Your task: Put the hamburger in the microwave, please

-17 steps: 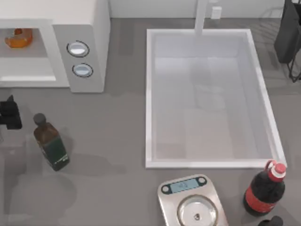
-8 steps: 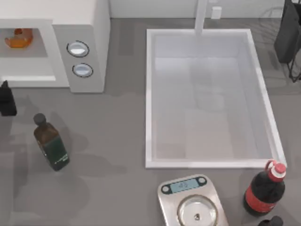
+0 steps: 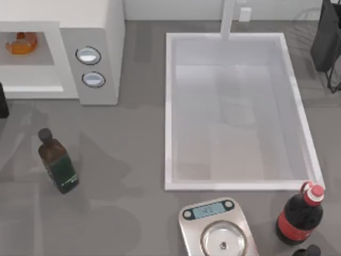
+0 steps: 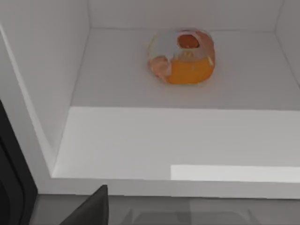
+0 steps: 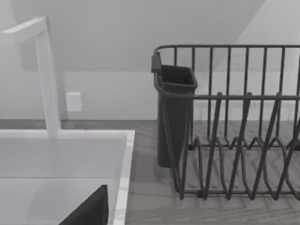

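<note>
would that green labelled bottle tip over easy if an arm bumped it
Probably yes. The green-labelled bottle stands upright on the counter, tall with a narrow neck, so a knock near the cap would likely topple it. It looks round-bodied, so it might then roll.

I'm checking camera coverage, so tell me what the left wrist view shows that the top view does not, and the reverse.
Left wrist view alone: the cavity's back wall behind the hamburger, and the bun's pale glossy top.

Top view alone: the microwave's two dials, the sink, green-labelled bottle, cola bottle and scale.

Both: the hamburger resting on the microwave's white floor, untouched by any gripper.
</note>
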